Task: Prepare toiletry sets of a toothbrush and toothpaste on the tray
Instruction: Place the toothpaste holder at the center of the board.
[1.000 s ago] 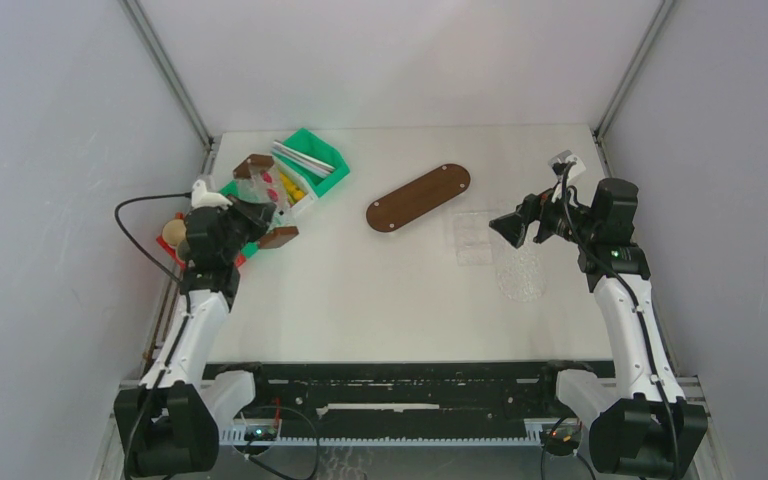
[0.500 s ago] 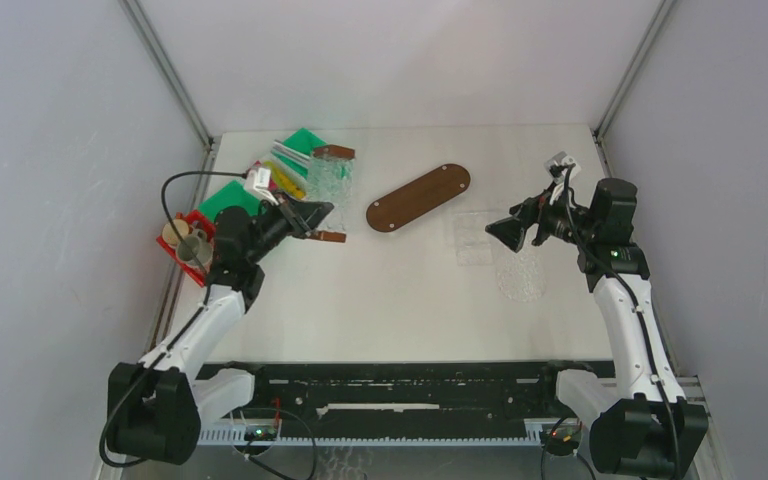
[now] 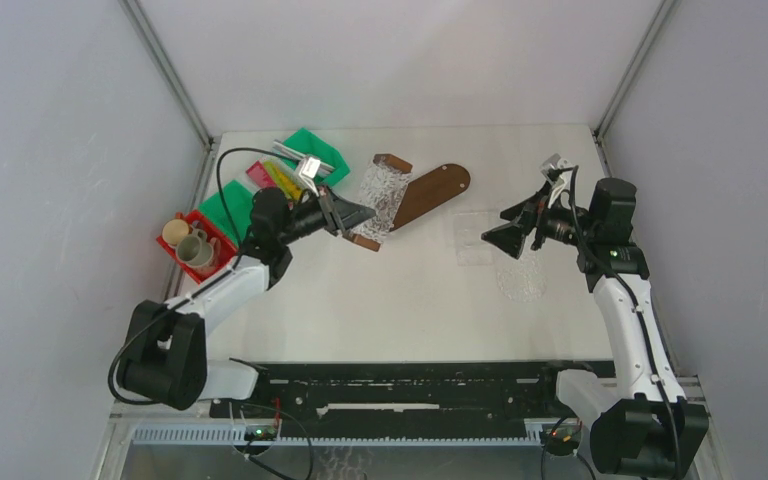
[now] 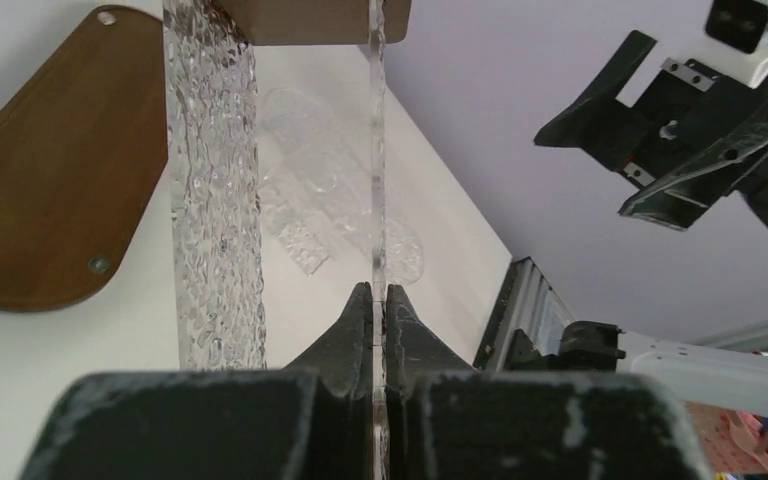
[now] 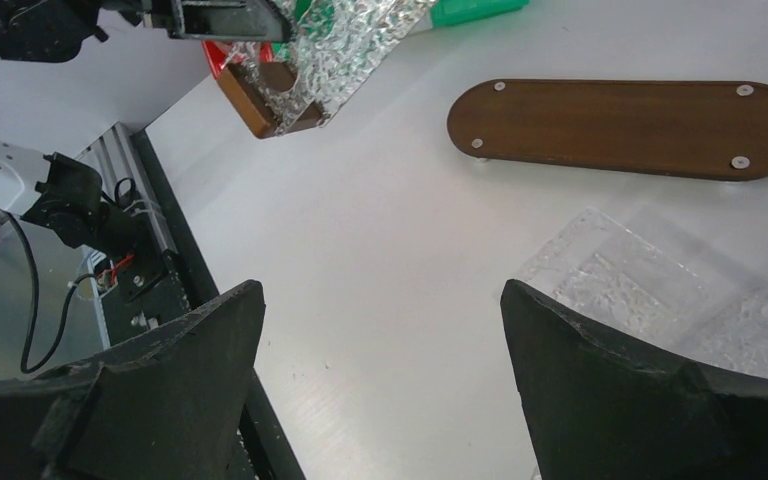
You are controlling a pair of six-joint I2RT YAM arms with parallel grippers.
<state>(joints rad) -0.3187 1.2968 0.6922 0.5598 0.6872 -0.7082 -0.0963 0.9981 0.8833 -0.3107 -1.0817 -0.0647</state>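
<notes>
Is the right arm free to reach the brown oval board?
Probably yes: the right gripper is open and empty, with open air between it and the brown oval board. The clear tray in the left gripper overlaps only its left end.

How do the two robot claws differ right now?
The left claw is shut, pinching a wall of a clear bumpy holder; the right claw is wide open and holds nothing. The left claw's load is near the brown oval board; the right claw hovers over clear bumpy sheets. Both are black, two-fingered.
</notes>
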